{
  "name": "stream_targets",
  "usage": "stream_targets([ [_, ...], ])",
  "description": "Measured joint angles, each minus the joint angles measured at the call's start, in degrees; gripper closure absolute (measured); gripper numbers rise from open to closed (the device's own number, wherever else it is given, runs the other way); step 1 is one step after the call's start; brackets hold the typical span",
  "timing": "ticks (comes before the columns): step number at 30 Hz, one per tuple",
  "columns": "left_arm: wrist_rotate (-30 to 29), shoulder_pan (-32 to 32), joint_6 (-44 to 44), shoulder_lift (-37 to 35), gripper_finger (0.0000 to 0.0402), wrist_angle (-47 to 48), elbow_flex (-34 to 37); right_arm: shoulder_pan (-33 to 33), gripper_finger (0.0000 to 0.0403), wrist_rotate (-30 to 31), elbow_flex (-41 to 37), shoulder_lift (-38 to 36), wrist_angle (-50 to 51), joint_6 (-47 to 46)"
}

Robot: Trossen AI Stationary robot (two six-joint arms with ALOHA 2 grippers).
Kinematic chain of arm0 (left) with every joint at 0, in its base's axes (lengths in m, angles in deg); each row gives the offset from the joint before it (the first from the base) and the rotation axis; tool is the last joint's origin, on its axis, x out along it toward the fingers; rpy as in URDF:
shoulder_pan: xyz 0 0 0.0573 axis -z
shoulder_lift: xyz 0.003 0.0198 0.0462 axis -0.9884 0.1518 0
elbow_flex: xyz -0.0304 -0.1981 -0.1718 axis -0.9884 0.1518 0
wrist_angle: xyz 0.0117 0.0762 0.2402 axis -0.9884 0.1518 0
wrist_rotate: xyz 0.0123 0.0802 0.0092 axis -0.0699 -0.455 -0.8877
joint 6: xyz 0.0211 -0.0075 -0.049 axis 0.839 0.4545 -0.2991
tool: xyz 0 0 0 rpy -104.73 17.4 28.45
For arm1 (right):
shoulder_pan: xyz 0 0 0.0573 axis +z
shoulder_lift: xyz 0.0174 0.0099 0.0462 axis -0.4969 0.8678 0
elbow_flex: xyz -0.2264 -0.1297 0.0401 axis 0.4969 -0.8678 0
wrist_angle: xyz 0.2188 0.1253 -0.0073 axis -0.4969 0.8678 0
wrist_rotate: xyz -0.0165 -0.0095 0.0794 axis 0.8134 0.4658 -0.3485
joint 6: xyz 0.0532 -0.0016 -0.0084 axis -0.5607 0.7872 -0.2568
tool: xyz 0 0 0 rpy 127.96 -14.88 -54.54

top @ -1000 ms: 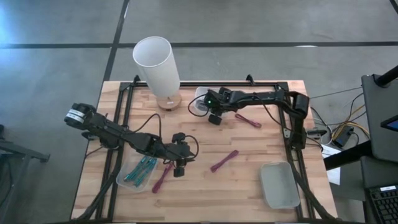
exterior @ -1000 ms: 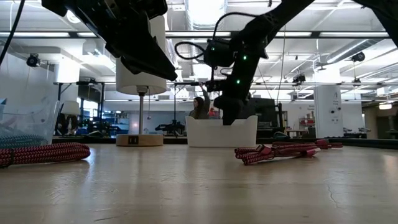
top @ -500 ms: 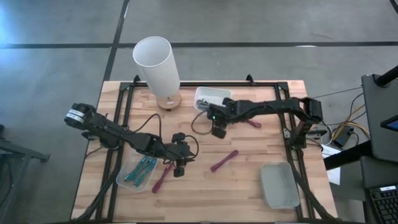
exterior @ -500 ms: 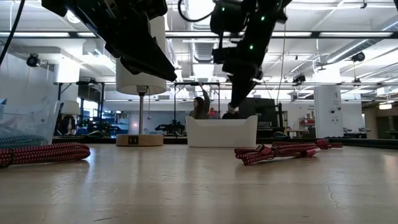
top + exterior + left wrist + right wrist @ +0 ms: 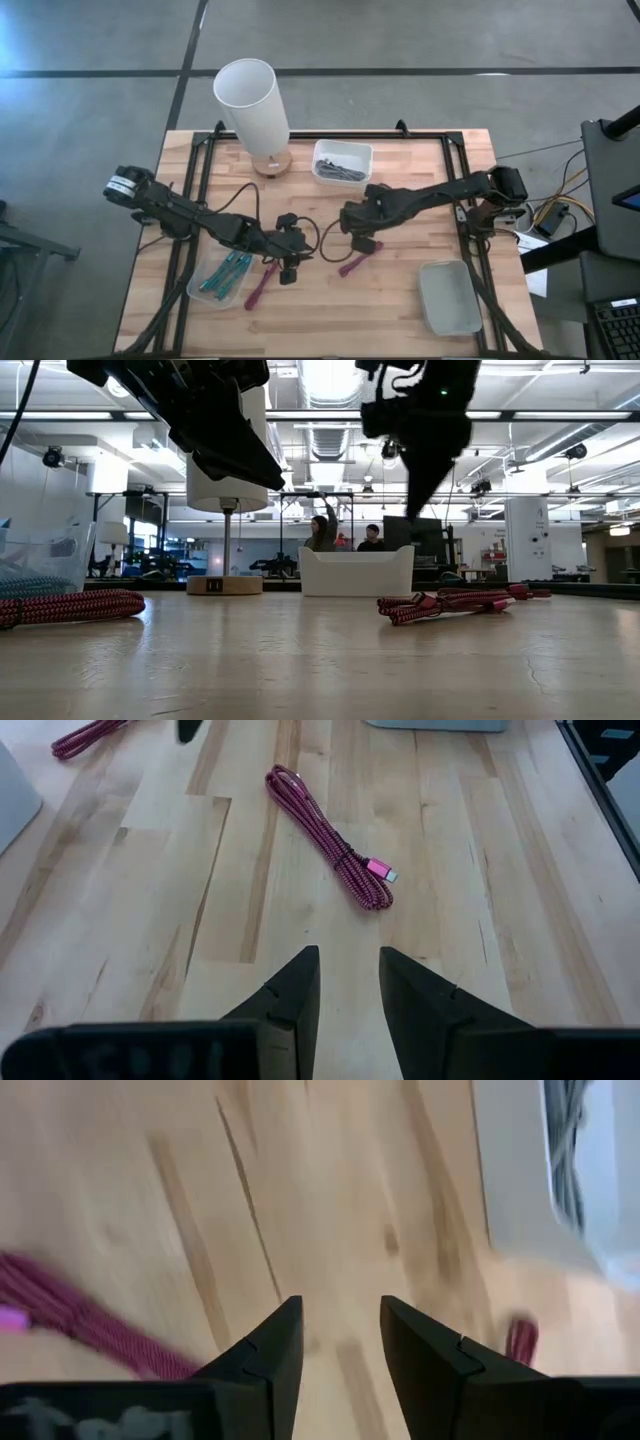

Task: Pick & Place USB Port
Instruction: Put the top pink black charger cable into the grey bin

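Observation:
A pink braided USB cable [image 5: 360,258] lies coiled on the wooden table near its middle. In the left wrist view that cable [image 5: 330,840] shows its pink plug [image 5: 381,871]. A second pink cable [image 5: 262,285] lies beside the clear bin. My left gripper [image 5: 347,960] hovers open left of the middle cable, with nothing between its fingers. My right gripper [image 5: 357,238] hangs open just above and beyond that cable, pointing steeply down. The right wrist view is blurred, and a pink cable [image 5: 70,1325] shows beside my right gripper [image 5: 340,1310].
A white bin [image 5: 342,160] with dark cables stands at the far edge next to a white lamp [image 5: 252,100]. A clear bin [image 5: 225,278] holding teal cables sits near left. A grey tray [image 5: 448,297] lies near right. Black frame rails [image 5: 200,180] run along the sides.
My right gripper has swung away from the white bin toward the table's near edge. It rose a little and now hangs over the middle pink cable. The cables have stayed where they lay.

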Motion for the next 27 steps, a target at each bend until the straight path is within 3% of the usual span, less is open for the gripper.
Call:
stream_targets([
  [10,0.0,0.02,-0.1,0.0,0.0298,-0.02,0.0,-3.41,0.0274,2.11,-0.89,0.0,13.58,-7.13],
  [20,0.0,0.02,-0.38,0.0,0.0298,0.3,0.0,-14.15,0.0284,1.75,-5.45,0.0,14.03,-5.42],
  [27,0.02,0.02,-0.29,0.0,0.0298,0.55,0.0,-20.47,0.0295,-2.78,-12.52,0.0,8.96,0.86],
])
